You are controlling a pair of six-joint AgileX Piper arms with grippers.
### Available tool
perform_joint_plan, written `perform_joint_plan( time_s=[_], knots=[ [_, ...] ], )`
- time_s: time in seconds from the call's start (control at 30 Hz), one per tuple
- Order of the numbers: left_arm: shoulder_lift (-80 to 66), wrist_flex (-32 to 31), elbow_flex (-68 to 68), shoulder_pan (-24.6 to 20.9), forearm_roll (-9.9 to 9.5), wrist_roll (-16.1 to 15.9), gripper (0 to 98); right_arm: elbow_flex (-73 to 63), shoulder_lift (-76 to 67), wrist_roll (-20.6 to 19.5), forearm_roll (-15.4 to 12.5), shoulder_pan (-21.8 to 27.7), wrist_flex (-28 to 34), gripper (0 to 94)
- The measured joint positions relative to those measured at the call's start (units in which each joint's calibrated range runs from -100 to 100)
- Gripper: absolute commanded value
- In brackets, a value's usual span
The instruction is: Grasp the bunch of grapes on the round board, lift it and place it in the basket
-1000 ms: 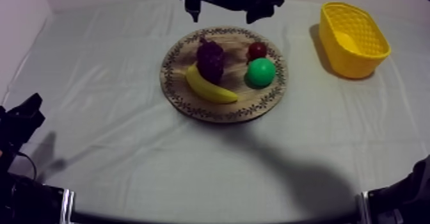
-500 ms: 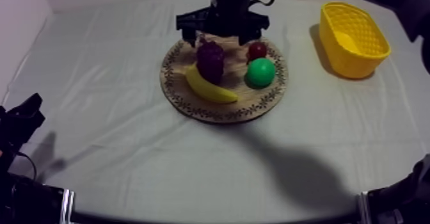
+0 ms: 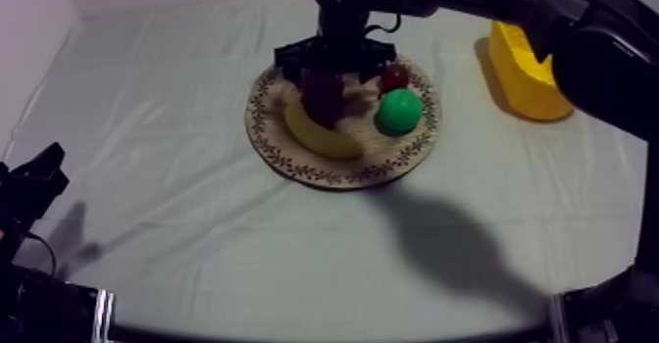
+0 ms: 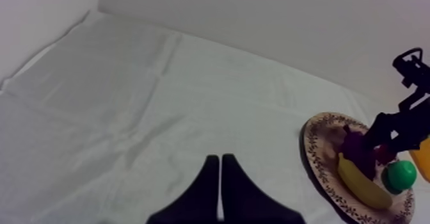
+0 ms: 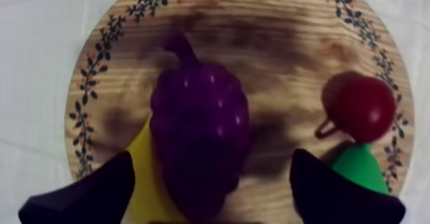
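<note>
While the left gripper [image 3: 32, 178] sits low at the table's left edge, well apart from the fruit, its fingers lie pressed together as a narrow wedge [image 4: 219, 160] over bare cloth [image 3: 147, 122]. Board [image 3: 294, 163] sits mid-table. Grapes [image 3: 322, 97] lie on its left half, touching the banana [image 3: 319, 136] in front of them. Right arm extends from the upper right across the table, wrist pointing down at the board. Right gripper [image 3: 330, 73] hovers directly over the grapes [image 5: 199, 130], jaws wide, one finger each side of the bunch, gripping nothing. Small red fruit [image 3: 394, 76] and pear [image 3: 399, 112] lie on the board's right half, near each other. Basket [image 3: 520, 73] stands far right, partly hidden behind the arm, well apart from the board.
</note>
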Motion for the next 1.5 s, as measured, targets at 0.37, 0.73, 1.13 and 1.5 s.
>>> perform_joint_plan(
  time_s=[0.37,0.73,1.13,1.5],
  knots=[
    [0.00,0.00,0.00,0.00,0.00,0.00,0.1,-3.21,5.22,0.41,-0.56,0.90,-3.24,83.5],
    [0.00,0.00,0.00,0.00,0.00,0.00,0.1,-3.73,6.80,0.70,-0.91,0.90,-5.50,76.0],
    [0.00,0.00,0.00,0.00,0.00,0.00,0.1,-4.01,7.55,0.46,-0.43,0.67,-7.06,47.3],
    [0.00,0.00,0.00,0.00,0.00,0.00,0.1,-3.95,7.63,1.03,0.17,0.46,-7.41,29.5]
  ],
)
